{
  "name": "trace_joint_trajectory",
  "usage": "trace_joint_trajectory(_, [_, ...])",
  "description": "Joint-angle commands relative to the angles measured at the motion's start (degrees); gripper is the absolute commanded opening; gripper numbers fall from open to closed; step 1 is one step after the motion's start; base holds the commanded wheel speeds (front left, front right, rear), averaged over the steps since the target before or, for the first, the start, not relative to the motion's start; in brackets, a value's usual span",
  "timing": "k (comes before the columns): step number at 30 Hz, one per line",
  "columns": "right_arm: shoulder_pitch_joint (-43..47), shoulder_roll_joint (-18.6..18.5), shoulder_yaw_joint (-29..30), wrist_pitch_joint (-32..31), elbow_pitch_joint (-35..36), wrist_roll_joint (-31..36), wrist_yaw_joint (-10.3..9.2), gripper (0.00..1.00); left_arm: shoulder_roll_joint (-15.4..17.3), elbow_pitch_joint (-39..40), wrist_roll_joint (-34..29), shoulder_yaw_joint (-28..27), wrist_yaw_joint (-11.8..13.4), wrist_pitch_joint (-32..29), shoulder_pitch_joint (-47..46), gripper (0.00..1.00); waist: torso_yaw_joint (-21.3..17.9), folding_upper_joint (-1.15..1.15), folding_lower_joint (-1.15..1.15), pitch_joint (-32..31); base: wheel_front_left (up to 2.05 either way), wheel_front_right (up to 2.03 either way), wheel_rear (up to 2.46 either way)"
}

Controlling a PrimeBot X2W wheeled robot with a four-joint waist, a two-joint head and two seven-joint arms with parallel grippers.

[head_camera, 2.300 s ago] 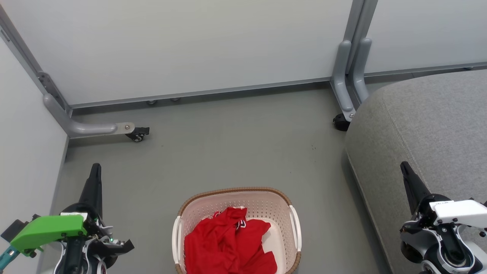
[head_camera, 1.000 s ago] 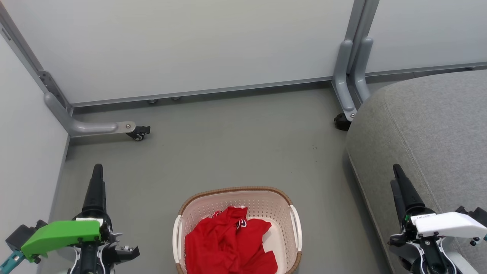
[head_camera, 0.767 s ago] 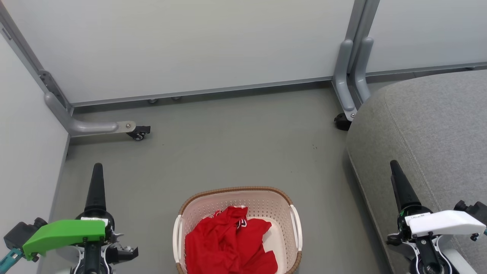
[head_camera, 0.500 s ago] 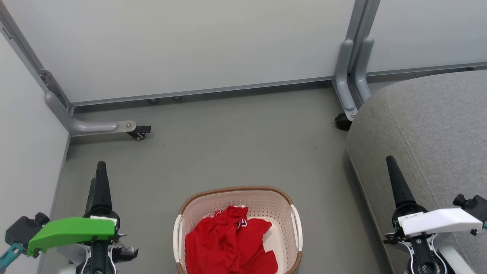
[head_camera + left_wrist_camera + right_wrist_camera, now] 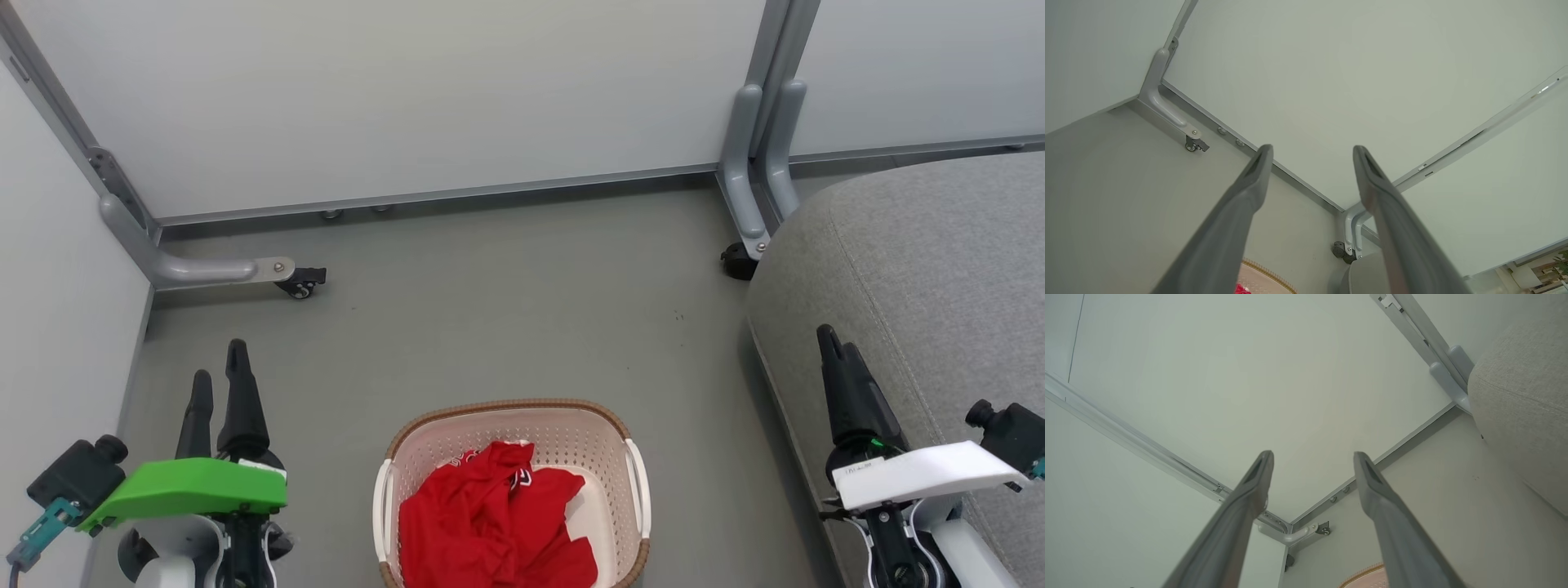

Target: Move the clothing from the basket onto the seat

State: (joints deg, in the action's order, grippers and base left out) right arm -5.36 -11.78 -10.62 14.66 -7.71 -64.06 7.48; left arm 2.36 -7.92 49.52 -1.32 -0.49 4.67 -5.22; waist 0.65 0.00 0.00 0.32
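Observation:
The cream-white basket (image 5: 389, 496) with its brown rim stands on the floor at the bottom centre. The red clothing (image 5: 494, 523) lies crumpled inside it, mostly on its left side. The grey seat (image 5: 939, 269) fills the right side. My left gripper (image 5: 219, 361) hovers open to the left of the basket, empty. My right gripper (image 5: 838, 341) hovers open over the seat's left edge, to the right of the basket, also empty. In the left wrist view the left gripper (image 5: 1312, 149) has its fingers wide apart, with the basket rim (image 5: 1267, 271) below. The right gripper (image 5: 1313, 455) is likewise spread, beside the seat (image 5: 1519, 400).
Pale partition panels close off the back and left. Their grey feet on castors stand at the back left (image 5: 298, 286) and by the seat's corner (image 5: 739, 261). Grey floor (image 5: 506, 310) stretches between the basket and the back panel. The left panel (image 5: 57, 310) is close to my left arm.
Both grippers have crept forward and inward toward the basket and have turned, so two fingers of each now show apart. The basket and clothing have not moved.

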Motion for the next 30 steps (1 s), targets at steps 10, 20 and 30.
trace_joint_trajectory(10, [0.1,1.4,2.6,0.3,0.6,11.1,0.02,1.0,0.5,-0.1,-11.6,2.0,0.9,2.1,-0.8,1.0,0.1,0.0,0.0,0.1,0.0,0.0,0.0])
trace_joint_trajectory(20, [0.3,2.8,4.4,0.3,-0.5,20.5,0.02,1.0,0.6,-0.9,-19.6,3.1,1.4,3.7,-0.7,1.0,0.3,0.0,0.0,-0.1,0.0,0.0,0.0])
trace_joint_trajectory(30, [0.6,4.1,5.9,0.4,-1.1,29.1,0.02,1.0,0.8,-2.1,-26.0,4.2,1.8,5.1,-0.8,1.0,0.7,0.0,0.0,-0.1,0.0,0.0,0.0])
